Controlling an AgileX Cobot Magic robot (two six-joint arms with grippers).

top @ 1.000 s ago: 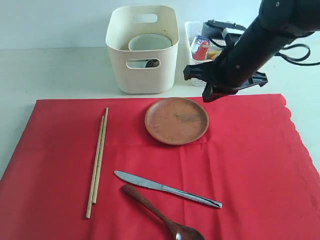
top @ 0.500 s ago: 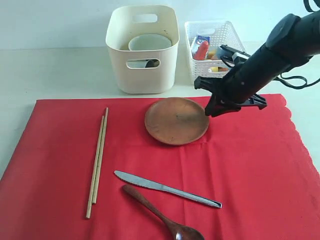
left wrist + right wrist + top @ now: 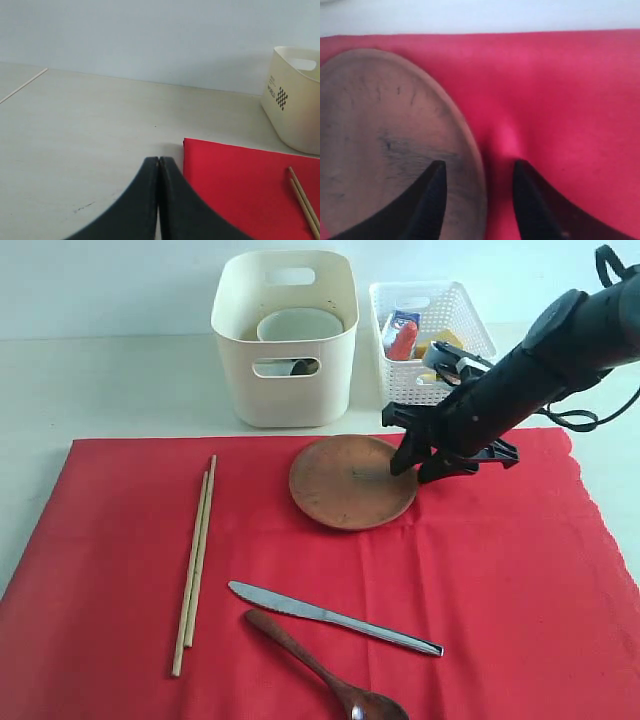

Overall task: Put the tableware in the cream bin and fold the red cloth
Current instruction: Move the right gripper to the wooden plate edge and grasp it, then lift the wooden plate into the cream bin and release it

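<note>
My right fingers (image 3: pixel 412 468) stand partly open and empty, straddling the plate (image 3: pixel 352 482) at its rim. One tip is over the matte, scuffed brown face and the other over the red cloth (image 3: pixel 500 570), set, I judge, to pinch the thin lip. The round plate lies flat on the cloth, near the smooth cream bin (image 3: pixel 285 390), which holds the pale bowl (image 3: pixel 300 325). My left fingers (image 3: pixel 159 170) are pressed together, holding nothing, above the bare counter (image 3: pixel 75 130).
</note>
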